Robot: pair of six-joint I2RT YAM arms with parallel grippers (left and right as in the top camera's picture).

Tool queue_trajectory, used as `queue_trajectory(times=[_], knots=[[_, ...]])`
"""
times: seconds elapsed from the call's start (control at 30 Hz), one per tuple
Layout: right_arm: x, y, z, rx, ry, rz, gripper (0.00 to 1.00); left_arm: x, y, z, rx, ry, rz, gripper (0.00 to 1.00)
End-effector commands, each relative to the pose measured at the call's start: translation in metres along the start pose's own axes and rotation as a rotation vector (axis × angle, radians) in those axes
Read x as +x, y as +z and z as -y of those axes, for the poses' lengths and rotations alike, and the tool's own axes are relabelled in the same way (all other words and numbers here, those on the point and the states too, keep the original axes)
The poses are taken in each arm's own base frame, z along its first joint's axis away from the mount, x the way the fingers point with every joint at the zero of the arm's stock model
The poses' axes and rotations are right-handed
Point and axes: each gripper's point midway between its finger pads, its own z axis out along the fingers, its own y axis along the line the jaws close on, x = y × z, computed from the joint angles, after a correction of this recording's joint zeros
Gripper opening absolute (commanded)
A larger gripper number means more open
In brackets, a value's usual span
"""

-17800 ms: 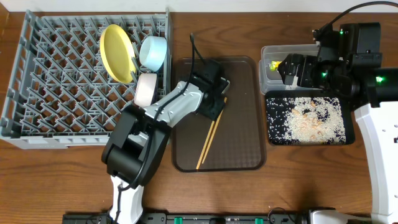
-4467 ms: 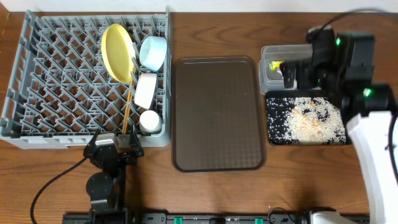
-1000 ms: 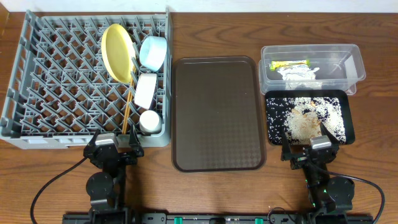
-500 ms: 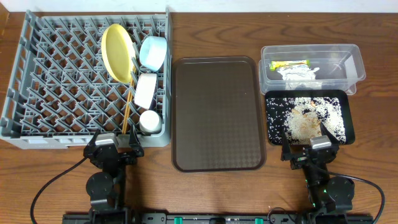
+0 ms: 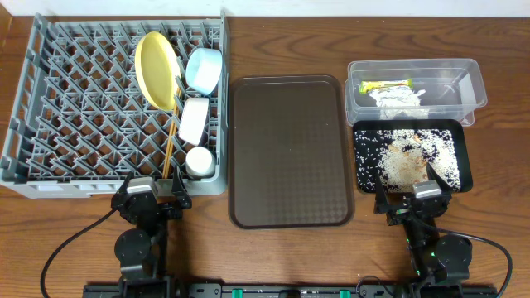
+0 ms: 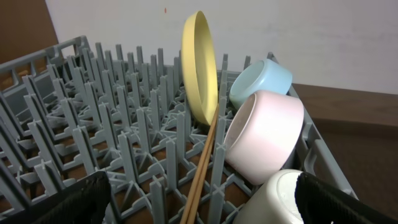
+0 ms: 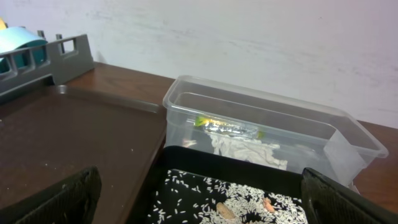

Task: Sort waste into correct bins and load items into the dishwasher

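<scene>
The grey dish rack (image 5: 74,99) (image 6: 93,124) holds the yellow plate (image 5: 156,69) (image 6: 199,68) on edge, the light blue bowl (image 5: 204,69) (image 6: 261,81), the white bowl (image 5: 194,120) (image 6: 264,137), the small pale cup (image 5: 199,161) (image 6: 280,199) and the wooden chopsticks (image 5: 170,149) (image 6: 202,171). The clear tub (image 5: 414,87) (image 7: 267,130) contains the snack wrapper (image 5: 385,85) (image 7: 227,126) and crumpled paper (image 5: 397,99) (image 7: 242,149). Rice scraps (image 5: 406,157) (image 7: 236,199) lie on the black tray (image 5: 466,170) (image 7: 186,158). My left gripper (image 5: 150,199) (image 6: 202,205) rests open at the rack's near edge. My right gripper (image 5: 413,201) (image 7: 202,199) rests open at the black tray's near edge.
A large brown serving tray (image 5: 290,149) (image 7: 74,137) lies between the rack and the bins, with nothing on it. Both arms are folded down at the table's front edge. A pale wall stands behind the table.
</scene>
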Motion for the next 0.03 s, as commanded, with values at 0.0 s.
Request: queue_trajectory(times=[0.0], knots=[[0.0007,-0.0002,0.0017,0.008,-0.006,0.001,0.99,0.0165,0.0006,-0.0035,-0.019,-0.004,-0.055,0.95]])
